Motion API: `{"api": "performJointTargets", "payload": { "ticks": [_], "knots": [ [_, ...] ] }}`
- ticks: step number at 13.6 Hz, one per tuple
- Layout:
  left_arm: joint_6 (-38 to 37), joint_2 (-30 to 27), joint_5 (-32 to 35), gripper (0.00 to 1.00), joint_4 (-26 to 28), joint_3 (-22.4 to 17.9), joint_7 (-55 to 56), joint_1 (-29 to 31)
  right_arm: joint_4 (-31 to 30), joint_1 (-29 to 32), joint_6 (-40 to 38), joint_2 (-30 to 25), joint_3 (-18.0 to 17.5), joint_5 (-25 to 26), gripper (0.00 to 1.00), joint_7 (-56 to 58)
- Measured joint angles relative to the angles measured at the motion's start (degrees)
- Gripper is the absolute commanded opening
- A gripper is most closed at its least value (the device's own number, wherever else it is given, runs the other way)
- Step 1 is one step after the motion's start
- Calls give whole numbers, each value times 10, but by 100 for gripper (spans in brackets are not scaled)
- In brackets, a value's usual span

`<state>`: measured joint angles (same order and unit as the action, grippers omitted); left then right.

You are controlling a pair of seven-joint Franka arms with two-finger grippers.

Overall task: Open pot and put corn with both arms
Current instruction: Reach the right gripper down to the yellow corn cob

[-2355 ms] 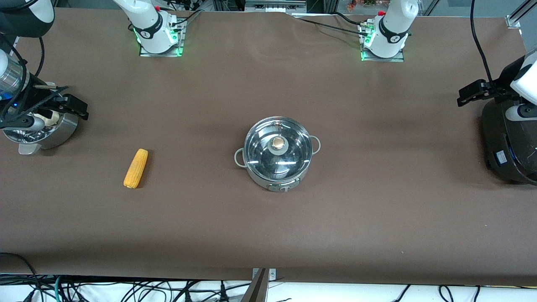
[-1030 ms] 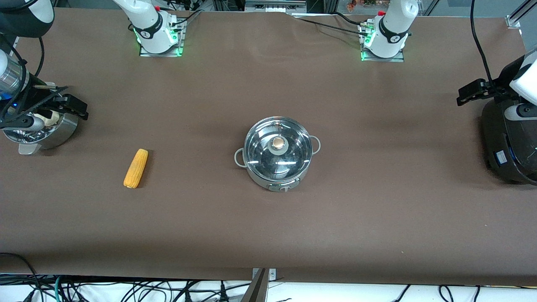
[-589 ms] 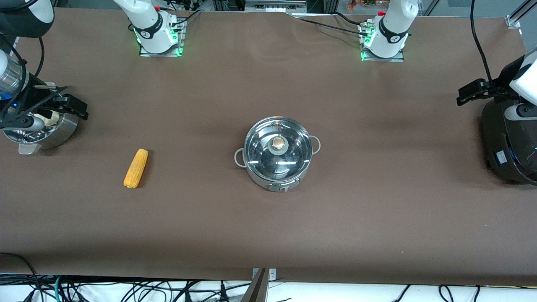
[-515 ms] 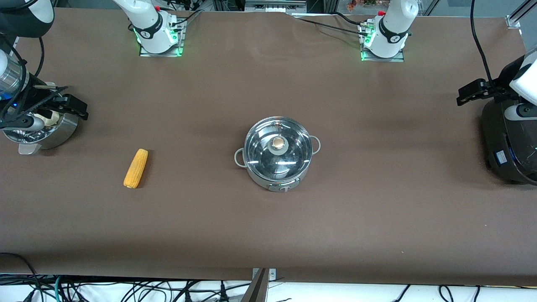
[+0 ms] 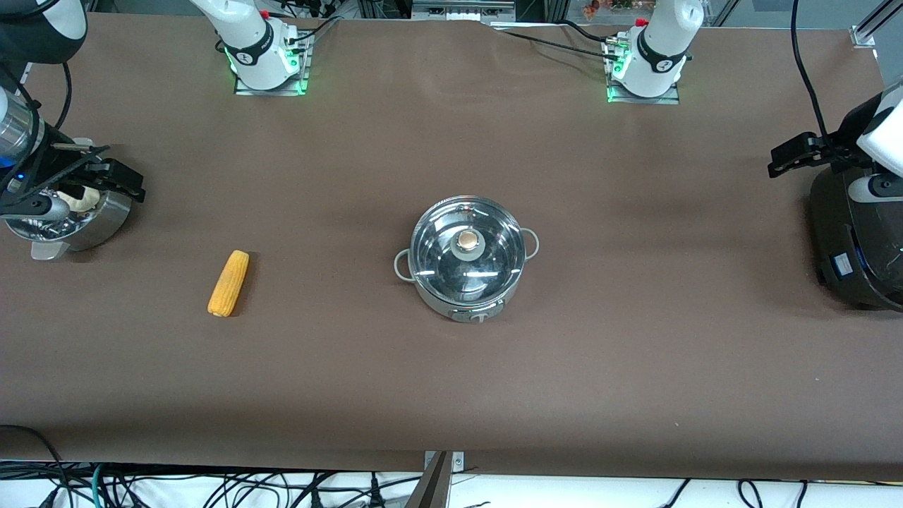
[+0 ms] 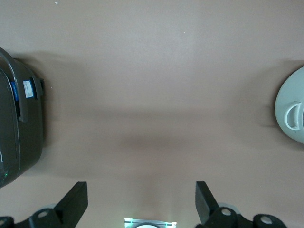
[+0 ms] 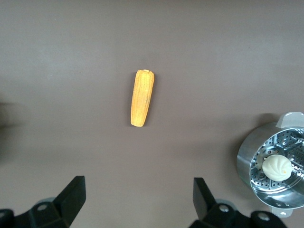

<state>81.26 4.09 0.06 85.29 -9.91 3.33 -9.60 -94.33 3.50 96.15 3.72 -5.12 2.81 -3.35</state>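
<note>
The shiny round stainless-steel pot [image 5: 466, 257] with two loop side handles sits at the middle of my brown tabletop [image 5: 451, 381], its glass lid [image 5: 468, 248] with the tan knob on top of it and the control knob on its base facing the front camera. The tapered yellow-orange corn cob [image 5: 228, 283] lies flat on the tabletop well apart from the pot, toward the right arm's end and slightly nearer the front camera than the pot. Farther from the pot in that same direction stands the perforated steel steamer pan [image 5: 74, 212] holding a round white bun [image 7: 277, 166]. My right tool [image 7: 137, 199] hangs in the air over the bare tabletop between the corn and that pan, its two black fingers spread wide apart and holding nothing. Toward the left arm's end, well apart from the pot, stands the large black cooker [image 5: 857, 236]. My left tool [image 6: 140, 202] hangs over the bare tabletop beside the cooker, its fingers likewise wide apart and empty, with the pot's pale edge [image 6: 292, 111] just showing in its wrist view
</note>
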Motion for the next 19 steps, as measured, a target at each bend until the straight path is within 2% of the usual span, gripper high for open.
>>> {"api": "performJointTargets", "payload": {
  "ticks": [2, 5, 13, 17, 19],
  "knots": [
    [-1, 0, 0, 100, 0, 0, 0, 0, 0, 0, 1, 15, 0, 0, 100, 3],
    [-1, 0, 0, 100, 0, 0, 0, 0, -1, 1, 14, 65, 2, 0, 100, 17],
    [-1, 0, 0, 100, -1, 1, 0, 0, -2, 34, 158, 192, 7, 0, 100, 21],
    [-3, 17, 0, 100, 1, 2, -4, 0, -5, 30, 260, 283, 4, 0, 100, 12],
    [-3, 21, 0, 100, 1, 8, -5, -1, -10, 22, 285, 308, 2, 0, 100, -14]
  ]
}}
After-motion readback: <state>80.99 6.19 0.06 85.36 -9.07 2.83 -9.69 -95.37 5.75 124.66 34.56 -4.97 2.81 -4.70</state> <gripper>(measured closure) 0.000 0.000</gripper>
